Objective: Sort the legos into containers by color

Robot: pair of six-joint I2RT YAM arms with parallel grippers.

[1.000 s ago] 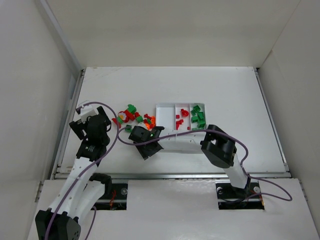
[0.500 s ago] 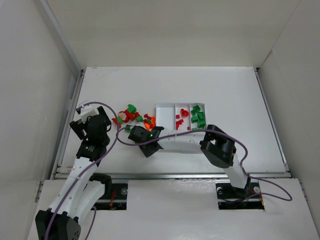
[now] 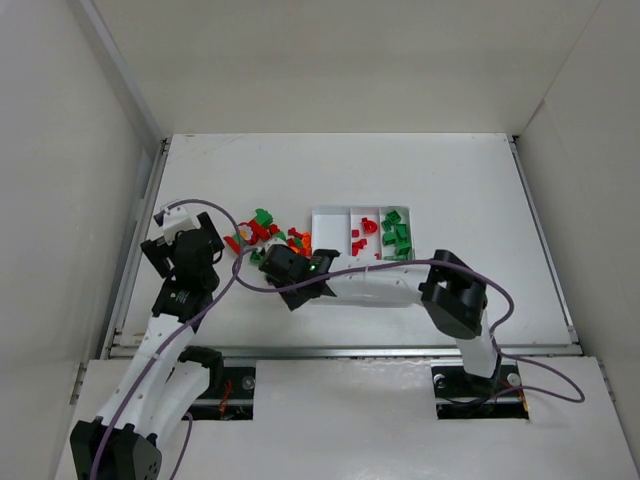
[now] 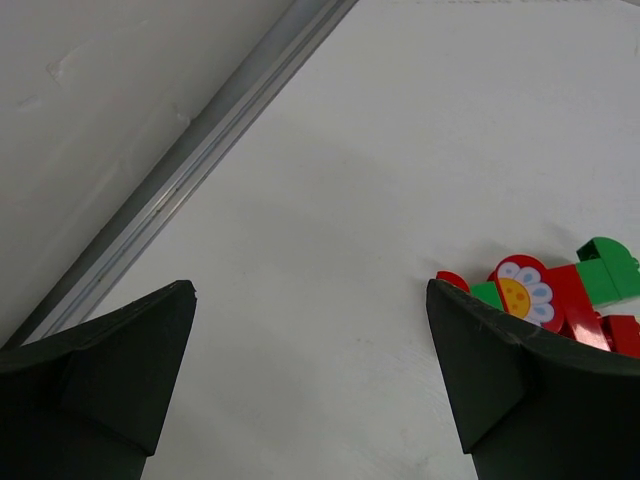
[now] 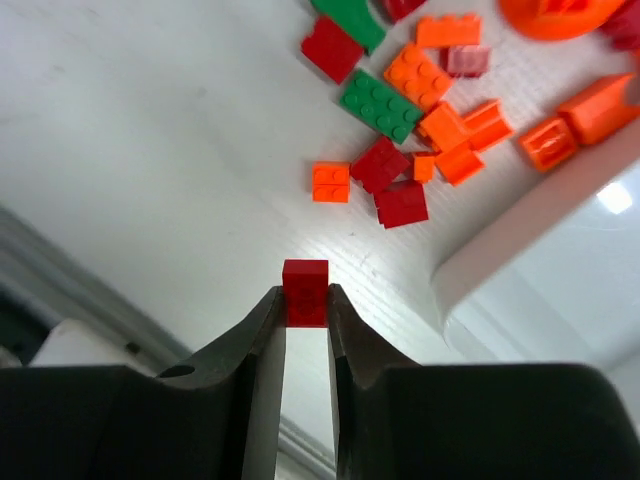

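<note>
My right gripper is shut on a small red lego and holds it above the table, just left of the white tray's corner. Loose red, green and orange legos lie beyond it. In the top view the right gripper is at the near edge of the lego pile, left of the tray. The tray's middle compartment holds red legos and its right compartment green ones. My left gripper is open and empty over bare table, left of a flower-printed lego.
A metal rail runs along the table's left edge next to the side wall. The right arm's purple cable loops over the table's front. The enclosure walls stand on the left, back and right.
My right gripper has moved a little left and away from me toward the pile, and the arm's elbow has shifted right. The left arm has not moved.
</note>
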